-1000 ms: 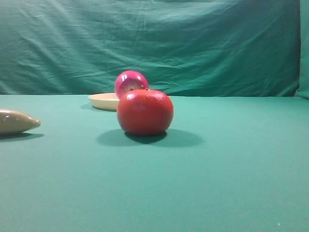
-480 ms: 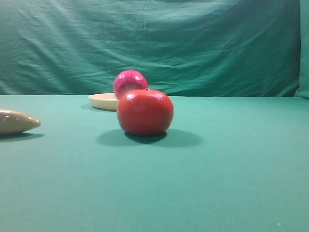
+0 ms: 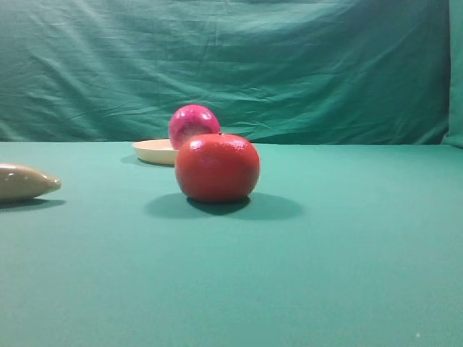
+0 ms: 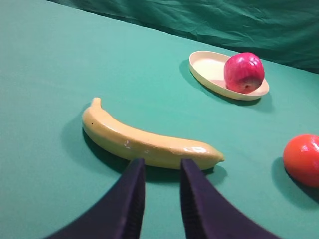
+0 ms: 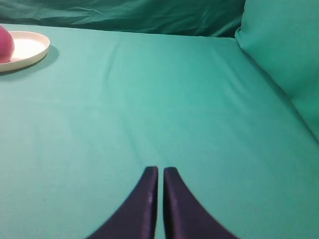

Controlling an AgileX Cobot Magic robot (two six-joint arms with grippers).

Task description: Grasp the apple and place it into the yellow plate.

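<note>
Green cloth covers the counter (image 3: 347,275) and hangs creased as a backdrop (image 3: 289,65) behind it. At the far side, the apple (image 4: 243,72) sits inside the yellow plate (image 4: 207,69), resting toward one end of the shallow dish, its magenta skin catching the light. From the exterior high view the same apple (image 3: 193,124) shows above the plate's pale rim (image 3: 153,151), partly hidden behind an orange-red fruit (image 3: 217,167) that stands nearer the camera on the bare cloth, apart from the plate.

A yellow banana (image 4: 144,142) lies on its side on the counter, just ahead of the left gripper (image 4: 160,175), whose dark jaws stand parted with a gap between them, grasping nothing and not touching the banana. The orange-red fruit (image 4: 303,159) shows at the right edge of that wrist view.

On the other side, the right gripper (image 5: 160,178) hovers over open cloth, well apart from the plate (image 5: 30,47), its jaws clenched together with only a thin slit between them and nothing held. A sliver of the apple (image 5: 5,44) shows at the left edge of the right wrist view.
</note>
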